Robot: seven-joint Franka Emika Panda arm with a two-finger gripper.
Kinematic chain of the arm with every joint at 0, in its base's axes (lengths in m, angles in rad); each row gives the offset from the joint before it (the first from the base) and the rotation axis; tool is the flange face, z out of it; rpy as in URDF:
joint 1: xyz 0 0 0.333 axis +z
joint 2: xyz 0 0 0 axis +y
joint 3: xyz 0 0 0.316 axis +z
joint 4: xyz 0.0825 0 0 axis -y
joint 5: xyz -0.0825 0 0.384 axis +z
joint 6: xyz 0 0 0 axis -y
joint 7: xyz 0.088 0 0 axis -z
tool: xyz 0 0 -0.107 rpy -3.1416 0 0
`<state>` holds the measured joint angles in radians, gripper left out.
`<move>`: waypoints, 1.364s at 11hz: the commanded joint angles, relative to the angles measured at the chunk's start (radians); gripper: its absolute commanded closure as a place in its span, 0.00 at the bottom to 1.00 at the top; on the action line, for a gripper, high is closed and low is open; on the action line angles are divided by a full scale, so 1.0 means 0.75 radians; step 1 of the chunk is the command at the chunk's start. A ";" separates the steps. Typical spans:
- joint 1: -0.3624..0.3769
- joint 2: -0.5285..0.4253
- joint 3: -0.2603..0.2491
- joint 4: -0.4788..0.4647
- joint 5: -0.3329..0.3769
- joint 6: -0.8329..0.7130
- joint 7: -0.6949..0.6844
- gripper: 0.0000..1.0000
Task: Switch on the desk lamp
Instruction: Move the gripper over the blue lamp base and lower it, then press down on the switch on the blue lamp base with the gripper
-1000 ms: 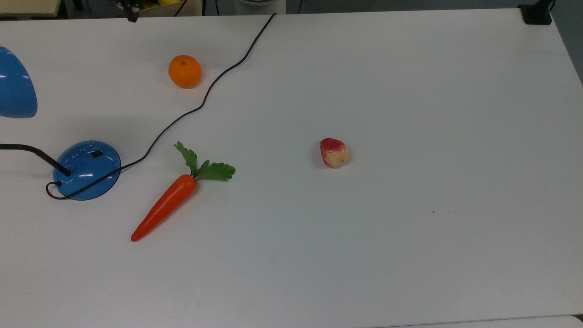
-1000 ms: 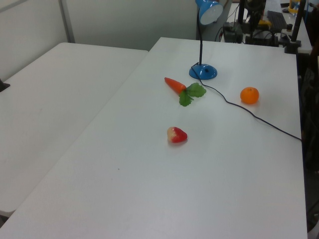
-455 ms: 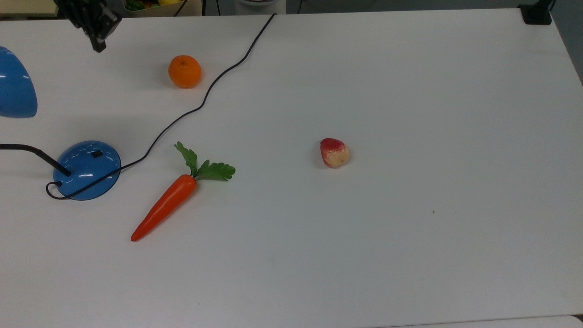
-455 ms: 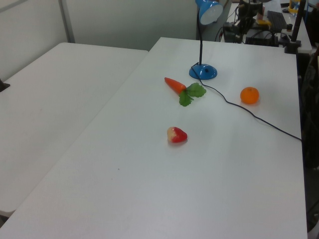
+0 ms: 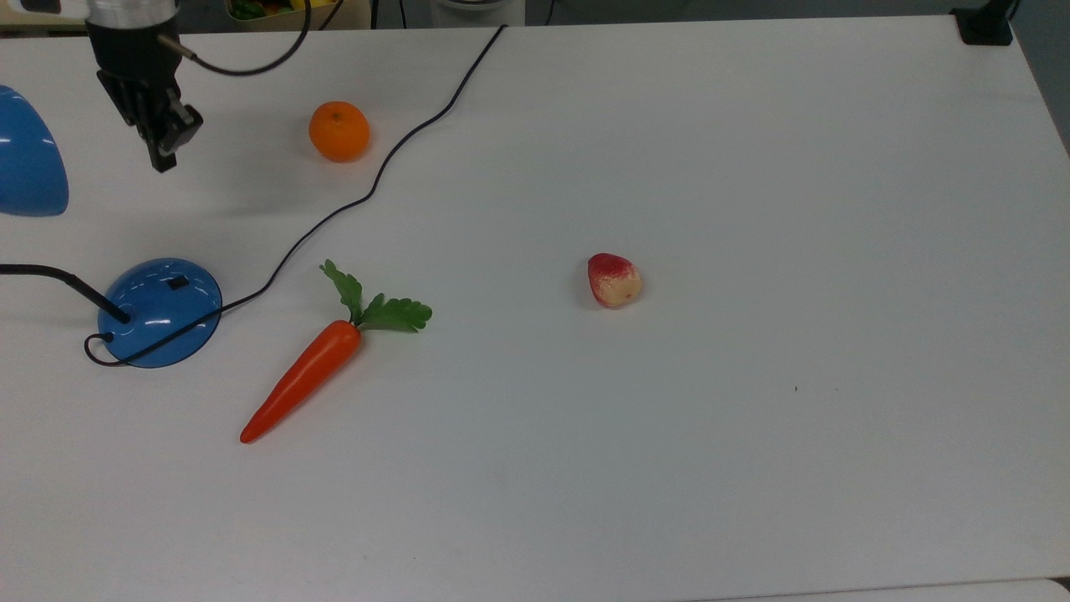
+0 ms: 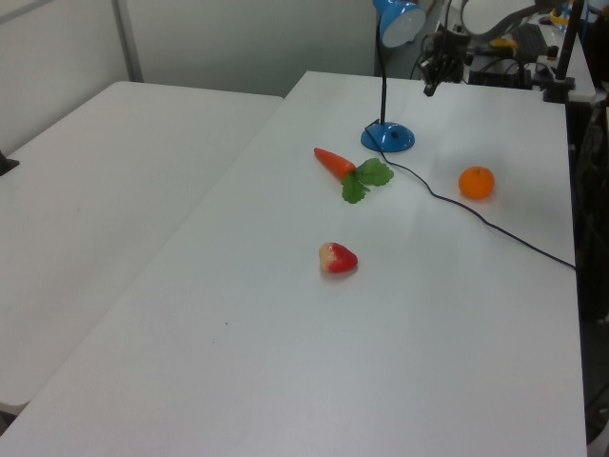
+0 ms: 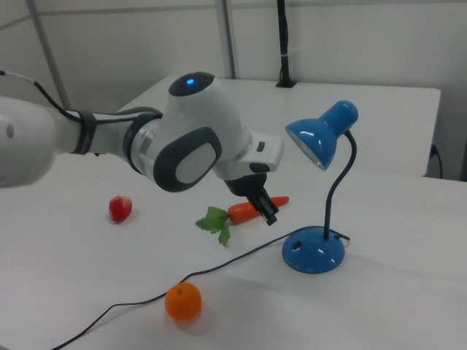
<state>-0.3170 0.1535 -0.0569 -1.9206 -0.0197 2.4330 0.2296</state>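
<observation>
Blue and glossy, the desk lamp (image 5: 159,311) with round domed base and black bendy neck stands at the top view's left, near the orange plastic carrot (image 5: 301,380). My black two-finger gripper (image 5: 163,159) hangs above the white table (image 5: 752,209), well apart from the base, fingers seemingly together. I judge the dome smooth and light, so I should press straight down on its small black switch (image 5: 177,283), not grasp.

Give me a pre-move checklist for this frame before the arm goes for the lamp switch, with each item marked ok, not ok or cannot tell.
1. Switch on the desk lamp base uncovered, facing up: ok.
2. Gripper off the lamp, above the table: ok.
3. Path from gripper to switch free of the orange and carrot: ok.
4. Cord clear of the switch: ok.
5. Lamp shade unlit: ok.
6. Finger opening: cannot tell.
</observation>
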 commanded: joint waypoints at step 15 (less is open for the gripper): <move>0.001 0.346 0.041 0.106 -0.133 0.419 0.389 0.97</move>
<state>-0.3227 0.4070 -0.0141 -1.8497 -0.1064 2.7309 0.4960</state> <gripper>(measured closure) 0.969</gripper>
